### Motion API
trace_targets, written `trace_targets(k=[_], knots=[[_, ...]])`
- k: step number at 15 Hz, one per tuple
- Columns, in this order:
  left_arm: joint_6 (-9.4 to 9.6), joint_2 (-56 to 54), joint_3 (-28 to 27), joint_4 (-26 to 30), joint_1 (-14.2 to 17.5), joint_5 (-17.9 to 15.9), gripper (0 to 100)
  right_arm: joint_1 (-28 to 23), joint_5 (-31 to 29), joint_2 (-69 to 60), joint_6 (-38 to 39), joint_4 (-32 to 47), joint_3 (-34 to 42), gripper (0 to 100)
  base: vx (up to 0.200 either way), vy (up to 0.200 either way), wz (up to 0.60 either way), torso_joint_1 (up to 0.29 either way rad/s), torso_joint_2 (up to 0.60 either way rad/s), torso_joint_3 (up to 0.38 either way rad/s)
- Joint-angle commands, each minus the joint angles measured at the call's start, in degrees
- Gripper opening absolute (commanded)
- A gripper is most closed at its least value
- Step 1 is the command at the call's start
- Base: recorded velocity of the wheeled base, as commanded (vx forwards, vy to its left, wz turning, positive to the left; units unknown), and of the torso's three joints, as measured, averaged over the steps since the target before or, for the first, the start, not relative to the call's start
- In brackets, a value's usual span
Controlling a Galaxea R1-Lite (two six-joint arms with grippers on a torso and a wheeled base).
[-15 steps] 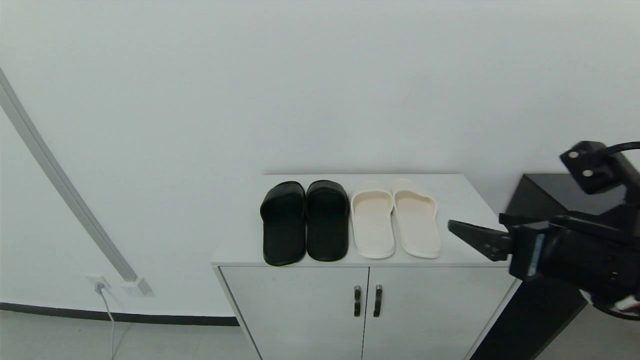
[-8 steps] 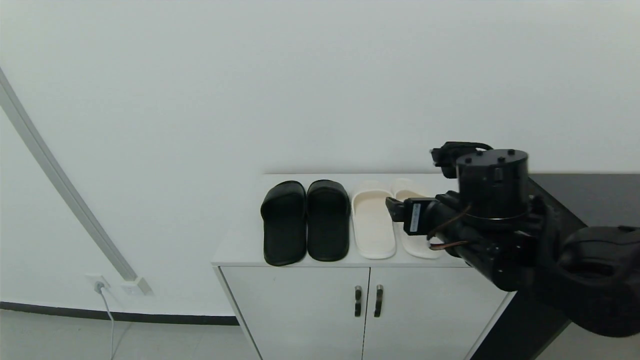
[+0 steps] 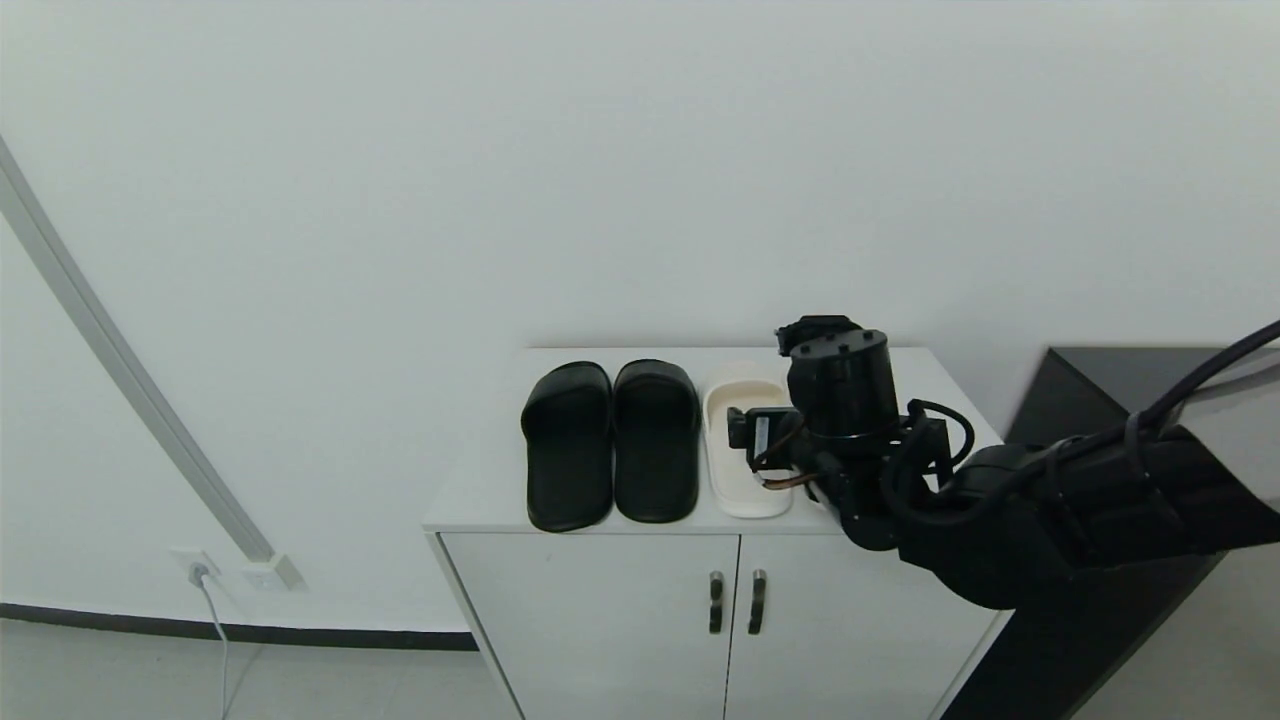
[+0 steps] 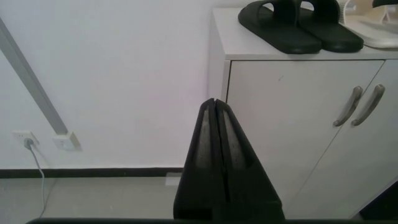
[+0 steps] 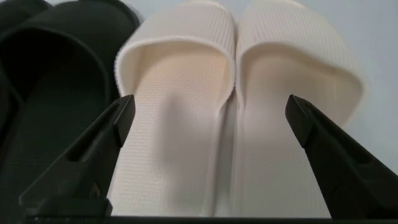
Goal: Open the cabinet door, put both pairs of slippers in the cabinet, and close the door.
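— Where is your right pincer [image 5: 210, 104]?
— Over the cream slippers [image 3: 742, 478], fingers spread wide across the pair, gripping nothing.
— And the black slippers [image 3: 610, 445]?
— Just beside the cream pair, all four on top of the cabinet [image 3: 480, 505]. Both doors [image 3: 600, 625] are shut.
— Your left pincer [image 4: 214, 109]?
— Clenched on nothing, low down, off the cabinet's left side.

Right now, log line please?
right gripper open, aimed at cream ribbed slippers | left gripper shut | white cabinet doors closed | black rubber slippers on top
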Motion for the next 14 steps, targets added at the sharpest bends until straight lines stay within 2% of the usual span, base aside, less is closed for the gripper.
trace_targets(k=[1,8,13,14], knots=[[-0.07,0.0,0.0,0.0,0.0,0.0,0,-1.2,0.1,2.2,-0.1,0.0,-1.1,100,0.000,0.000,0.00,0.000,0.00,0.000],[-0.07,0.0,0.0,-0.1,0.0,0.0,0,-4.3,0.6,6.8,-0.4,0.2,-8.2,100,0.000,0.000,0.00,0.000,0.00,0.000],[-0.16,0.0,0.0,0.0,0.0,0.0,0,-4.8,0.7,8.8,-1.3,0.2,-10.0,100,0.000,0.000,0.00,0.000,0.00,0.000],[-0.16,0.0,0.0,0.0,0.0,0.0,0,-4.8,0.7,9.0,-1.4,0.2,-9.9,0,0.000,0.000,0.00,0.000,0.00,0.000]])
